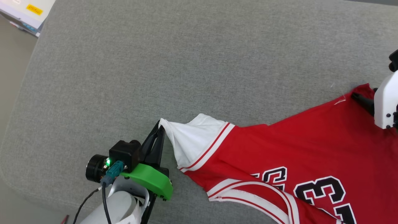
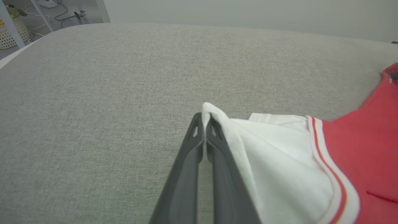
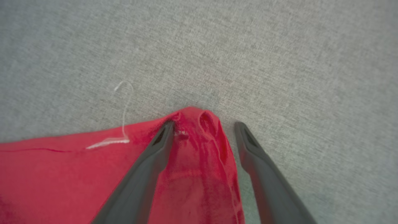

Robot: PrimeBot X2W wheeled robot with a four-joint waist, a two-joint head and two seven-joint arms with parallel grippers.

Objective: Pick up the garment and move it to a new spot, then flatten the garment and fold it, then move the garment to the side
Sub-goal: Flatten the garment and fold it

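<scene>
The garment [image 1: 279, 149] is a red jersey with white sleeves, striped trim and black white-edged lettering, spread over the right half of the grey cushion. My left gripper [image 1: 159, 126] is shut on the tip of its white sleeve [image 2: 279, 155], pinching the cloth between both fingers [image 2: 203, 124]. At the far right edge my right gripper [image 3: 203, 126] stands open, its two fingers straddling a crumpled red corner [image 3: 199, 133] of the garment that lies on the cushion. In the head view the right gripper's dark fingers [image 1: 362, 101] sit at that corner under the white wrist housing.
The grey fabric cushion [image 1: 155, 62] stretches widely to the left and far side of the garment. A loose white thread [image 3: 124, 105] lies by the red corner. A white box with a yellow label [image 1: 28, 11] sits beyond the cushion's far left corner.
</scene>
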